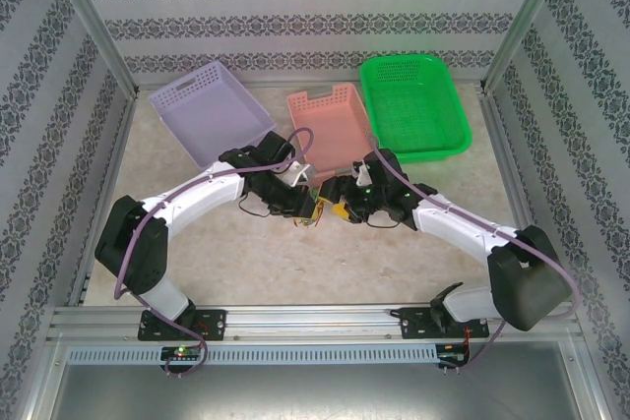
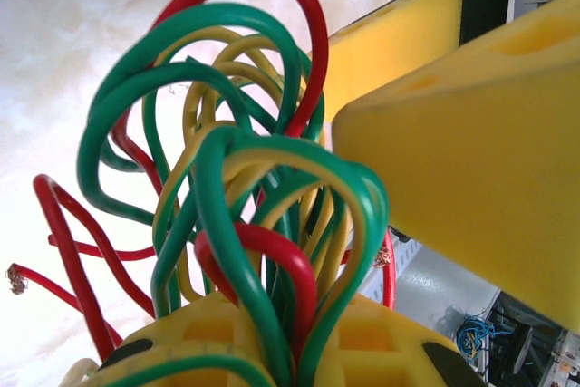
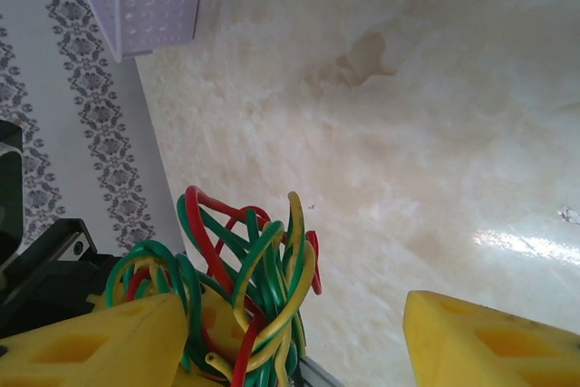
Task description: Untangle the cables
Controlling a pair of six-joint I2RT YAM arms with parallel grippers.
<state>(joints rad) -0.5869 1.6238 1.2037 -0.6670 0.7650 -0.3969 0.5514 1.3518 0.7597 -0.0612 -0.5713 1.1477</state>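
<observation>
At bench [image 1: 413, 272] centre, just toward 6 o'clock of the pink basket [image 1: 330, 130], the cables [image 1: 320, 211] sit as one knotted bunch of green, yellow and red loops between the two grippers.

Left gripper [image 1: 303, 206]: jaws pinching the bunch at its base, loops fanning up from between its yellow pads [image 2: 362, 333].

Right gripper [image 3: 290, 346]: jaws spread wide. The bunch lies against the finger [image 3: 91, 346] at 7 o'clock of its wrist view, nothing gripped.

Step in hand, as a judgement: pull one strand free. Best done by closing the right jaws on a single outer loop. The tall red loop [image 2: 313, 33] looks freest. Then draw away slowly while the left grips firm; taking several strands would likely tighten the knot.

Hard to make out:
- Overhead, the arms nearly cover the bunch.
- Most strand ends vanish inside the left pads; one frayed red end [image 2: 16, 276] shows at 9 o'clock.
- No dark wire can be told apart.
</observation>
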